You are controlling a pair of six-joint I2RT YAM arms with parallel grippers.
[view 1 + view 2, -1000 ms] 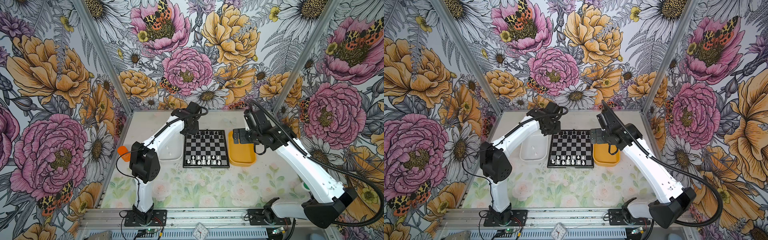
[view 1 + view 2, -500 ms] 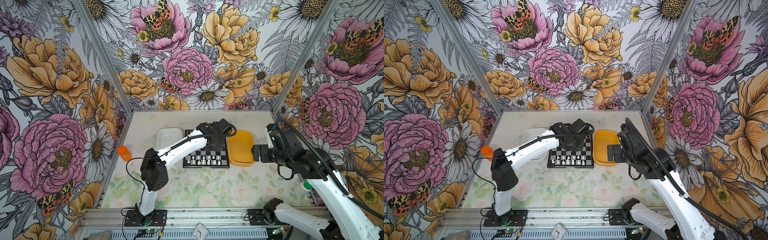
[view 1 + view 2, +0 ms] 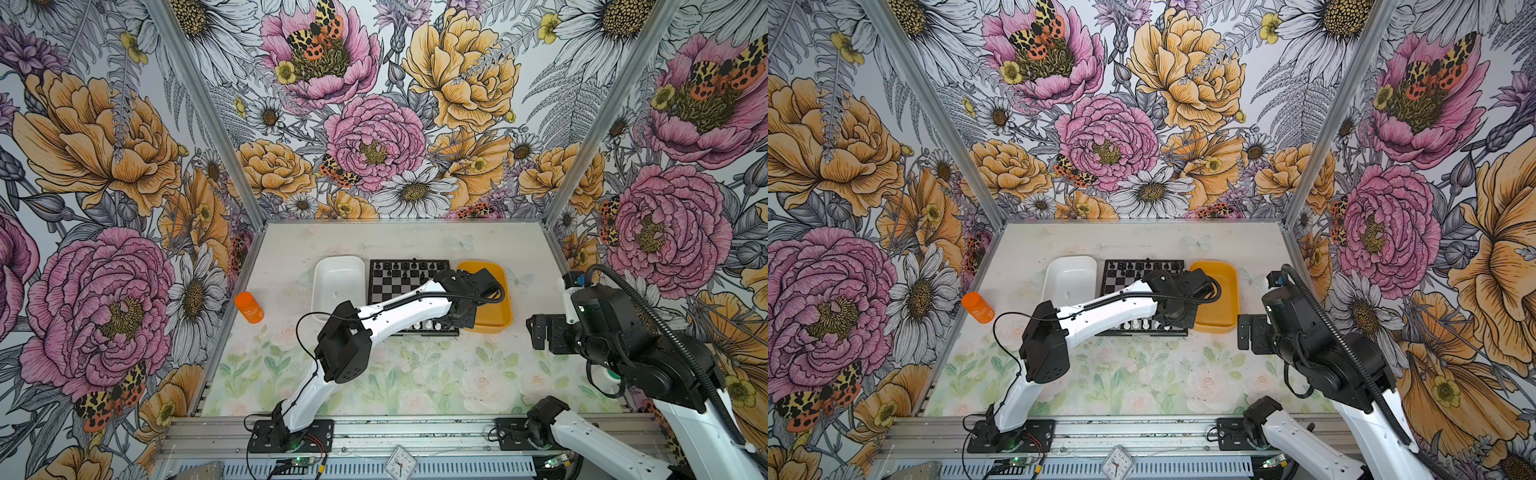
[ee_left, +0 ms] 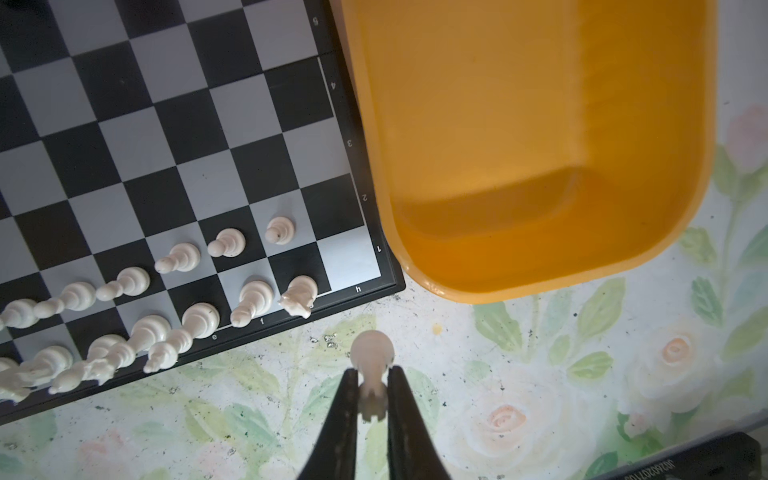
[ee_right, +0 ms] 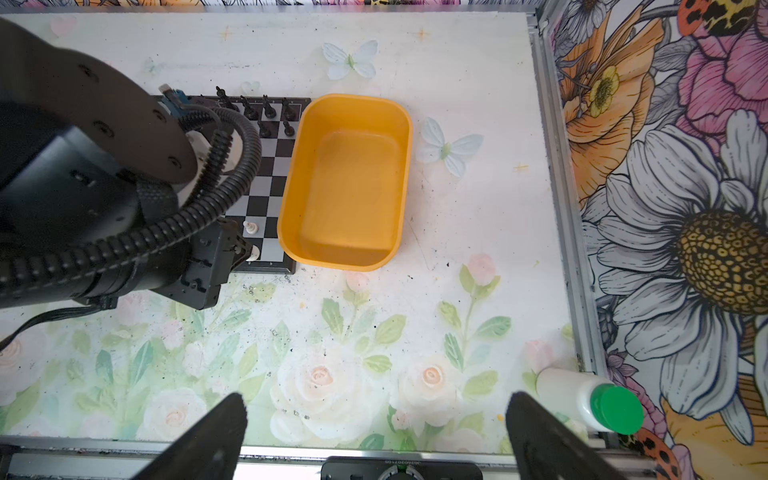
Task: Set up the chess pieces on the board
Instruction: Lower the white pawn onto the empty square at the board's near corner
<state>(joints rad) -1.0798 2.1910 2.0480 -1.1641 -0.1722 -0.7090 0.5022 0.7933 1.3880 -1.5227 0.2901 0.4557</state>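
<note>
The board (image 3: 390,286) (image 3: 1121,282) lies mid-table, with black chess pieces (image 3: 409,266) along its far side and white chess pieces (image 4: 183,257) in two rows along its near side. My left gripper (image 4: 372,390) (image 3: 457,323) is shut on a white rook (image 4: 371,353). It holds the rook just above the table off the board's near right corner (image 4: 390,282), where the corner square is bare. My right gripper (image 5: 376,409) (image 3: 536,332) hangs open and empty over the table's right side, away from the board.
An empty yellow tray (image 3: 494,328) (image 4: 540,286) (image 5: 345,266) touches the board's right edge, and a white tray (image 3: 338,264) stands at its left. An orange bottle (image 3: 248,306) lies by the left wall. A white bottle with a green cap (image 5: 598,405) lies at the near right corner.
The left arm swung from the board's far left corner across to its near right corner. The right arm drew back from the yellow tray toward the near right.
</note>
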